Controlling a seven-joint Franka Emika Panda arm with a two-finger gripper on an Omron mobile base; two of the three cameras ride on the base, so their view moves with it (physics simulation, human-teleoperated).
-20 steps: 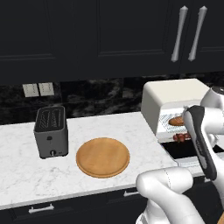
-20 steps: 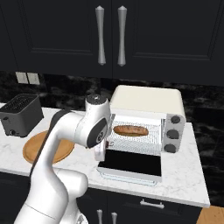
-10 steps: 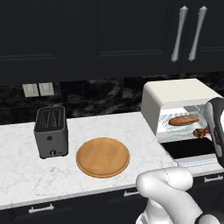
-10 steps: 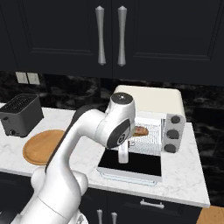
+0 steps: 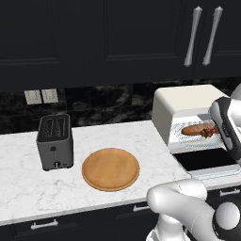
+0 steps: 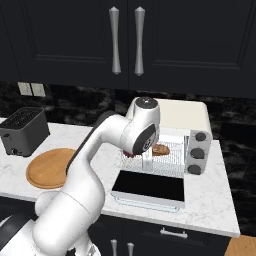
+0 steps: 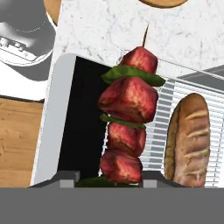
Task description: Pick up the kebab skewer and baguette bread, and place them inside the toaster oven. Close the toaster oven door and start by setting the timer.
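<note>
While the baguette bread (image 7: pixel 189 140) already lies on the wire rack of the toaster oven (image 5: pixel 181 106), the kebab skewer (image 7: pixel 128 131) is the item in transit: loading, second object. Gripper (image 7: pixel 111 177): jaws drawn in tight on the skewer's lower end, stick running straight out from the hand. Skewer position: over the lowered toaster oven door (image 6: pixel 149 186), at the rack's front edge, just beside the loaf. Arm pose: elbow raised, forearm bent down across the oven mouth. Next move, judged: carry the skewer further in over the rack, release, withdraw, then lift the door.
</note>
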